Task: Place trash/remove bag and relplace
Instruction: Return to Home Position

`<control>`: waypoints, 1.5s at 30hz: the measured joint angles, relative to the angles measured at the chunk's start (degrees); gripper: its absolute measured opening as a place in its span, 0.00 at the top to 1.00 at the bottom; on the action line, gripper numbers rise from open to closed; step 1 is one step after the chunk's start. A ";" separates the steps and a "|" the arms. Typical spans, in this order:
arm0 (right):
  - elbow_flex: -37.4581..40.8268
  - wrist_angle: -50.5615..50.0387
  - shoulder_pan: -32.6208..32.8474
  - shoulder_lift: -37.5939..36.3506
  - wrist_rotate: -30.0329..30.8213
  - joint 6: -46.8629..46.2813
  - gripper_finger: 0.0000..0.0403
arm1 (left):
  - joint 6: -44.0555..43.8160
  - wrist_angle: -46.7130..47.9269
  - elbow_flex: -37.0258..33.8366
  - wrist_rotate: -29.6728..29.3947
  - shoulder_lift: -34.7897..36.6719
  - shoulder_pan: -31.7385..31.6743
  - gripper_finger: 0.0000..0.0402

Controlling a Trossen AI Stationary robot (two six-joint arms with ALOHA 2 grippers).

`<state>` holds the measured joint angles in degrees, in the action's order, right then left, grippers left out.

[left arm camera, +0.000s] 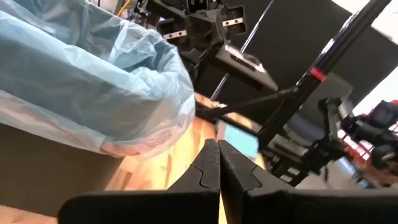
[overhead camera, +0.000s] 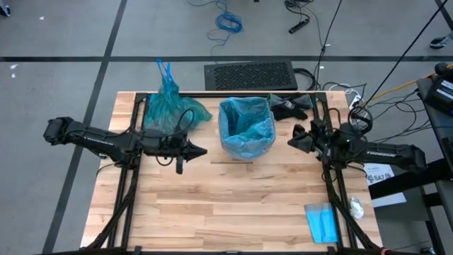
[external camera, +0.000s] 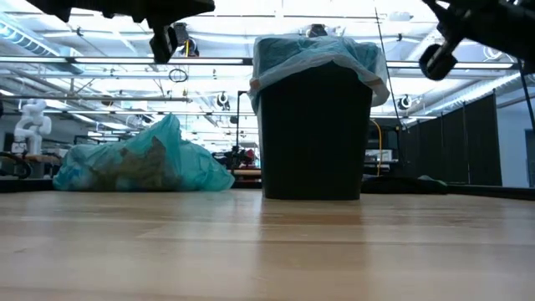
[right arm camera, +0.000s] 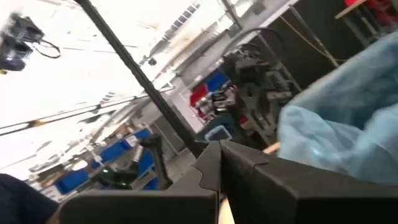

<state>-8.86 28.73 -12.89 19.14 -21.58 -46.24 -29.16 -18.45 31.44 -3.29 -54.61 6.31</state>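
teal bag [overhead camera: 167, 108], black bin [external camera: 313, 134], pale-blue liner [overhead camera: 246, 125]

I can't read any text from here. A white sheet [overhead camera: 383, 177] off the table's [overhead camera: 233, 205] right edge carries dark print. The left arm [overhead camera: 92, 138] and right arm [overhead camera: 386, 150] show pale lettering, all too small to make out.

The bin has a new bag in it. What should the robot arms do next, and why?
Probably pull both arms back from the black bin to rest. A fresh liner already folds over its rim, the tied full bag sits beside it on the table, and the left gripper and right gripper hang empty, fingers shut.
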 joint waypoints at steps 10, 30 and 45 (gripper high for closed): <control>8.12 -2.14 2.15 0.01 2.96 6.58 1.00 | 9.94 -2.14 -6.85 0.43 0.46 0.01 1.00; 8.11 -12.22 2.08 -0.12 6.49 32.10 1.00 | 16.42 -15.56 -31.01 -1.99 6.33 0.47 1.00; 8.11 -18.68 -3.62 -10.74 0.59 31.62 1.00 | 20.53 6.29 -31.01 -6.09 39.22 0.42 1.00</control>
<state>-0.75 10.05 -16.51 8.40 -20.99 -14.62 -8.62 -12.15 0.43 -9.38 -15.39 6.72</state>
